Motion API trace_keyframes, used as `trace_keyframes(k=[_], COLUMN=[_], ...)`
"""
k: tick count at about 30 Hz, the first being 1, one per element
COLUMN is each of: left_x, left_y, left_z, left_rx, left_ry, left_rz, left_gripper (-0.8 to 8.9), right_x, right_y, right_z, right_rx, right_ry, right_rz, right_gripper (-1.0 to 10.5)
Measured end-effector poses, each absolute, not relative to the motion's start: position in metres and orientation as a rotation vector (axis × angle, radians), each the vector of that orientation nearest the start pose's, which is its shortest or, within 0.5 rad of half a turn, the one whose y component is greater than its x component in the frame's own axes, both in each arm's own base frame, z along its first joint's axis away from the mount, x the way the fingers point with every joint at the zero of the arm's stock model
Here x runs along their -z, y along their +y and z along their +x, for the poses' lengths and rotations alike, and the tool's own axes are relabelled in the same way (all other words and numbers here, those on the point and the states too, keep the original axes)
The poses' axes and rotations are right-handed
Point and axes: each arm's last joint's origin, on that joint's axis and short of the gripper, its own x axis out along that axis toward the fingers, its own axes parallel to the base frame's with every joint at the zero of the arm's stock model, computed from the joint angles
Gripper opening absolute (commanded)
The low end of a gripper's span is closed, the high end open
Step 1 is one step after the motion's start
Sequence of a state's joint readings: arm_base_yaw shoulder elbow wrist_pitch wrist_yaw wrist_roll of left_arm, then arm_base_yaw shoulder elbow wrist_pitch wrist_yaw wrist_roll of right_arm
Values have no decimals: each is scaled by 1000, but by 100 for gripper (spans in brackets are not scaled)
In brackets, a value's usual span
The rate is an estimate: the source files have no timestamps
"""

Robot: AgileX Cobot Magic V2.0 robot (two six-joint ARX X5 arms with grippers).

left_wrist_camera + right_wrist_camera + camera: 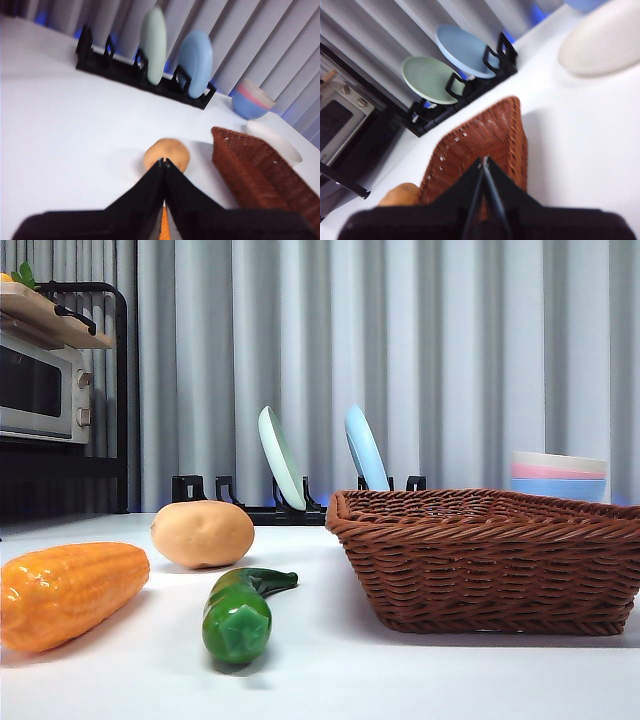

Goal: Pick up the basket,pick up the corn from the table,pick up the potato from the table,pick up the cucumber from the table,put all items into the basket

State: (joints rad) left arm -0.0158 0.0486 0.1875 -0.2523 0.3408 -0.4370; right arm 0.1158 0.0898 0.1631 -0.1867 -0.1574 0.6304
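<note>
The brown wicker basket (490, 558) stands on the white table (330, 680) at the right. The orange-yellow corn (68, 593) lies at the near left, the tan potato (202, 533) behind it, and the dark-green cucumber (240, 612) in the middle with its blunt end toward the camera. My left gripper (163, 161) is shut and empty, raised on the near side of the potato (167, 155), with a sliver of corn (164, 226) showing below its jaws. My right gripper (484, 160) is shut and empty, raised on the near side of the basket (480, 145). Neither arm shows in the front view.
A black dish rack (290, 502) with a green plate (281, 457) and a blue plate (366, 449) stands at the back. Stacked bowls (558, 476) sit behind the basket, with a white plate (602, 42) near them. A microwave (40, 388) on a shelf is at far left.
</note>
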Motion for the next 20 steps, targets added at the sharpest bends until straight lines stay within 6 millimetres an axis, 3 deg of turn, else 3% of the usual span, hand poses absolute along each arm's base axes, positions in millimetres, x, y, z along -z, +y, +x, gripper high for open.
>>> trace_keyframes(k=[9,15,20], left_x=[-250,-284,-302], left_y=[-11,-13,-16], left_z=[91,109,129], left_rx=[313,383,489], left_ry=[353,451,555], left_rz=[-322,-232,-212], left_gripper=[-6,-5,-4], right_x=[-254,-296,-323], right_y=[17,18,23], right_z=[103,118,133], right_rx=[-204,-215,-319], right_ry=[337,420,526], right_rz=[448,293,191], right_gripper=[-8,-7,-3])
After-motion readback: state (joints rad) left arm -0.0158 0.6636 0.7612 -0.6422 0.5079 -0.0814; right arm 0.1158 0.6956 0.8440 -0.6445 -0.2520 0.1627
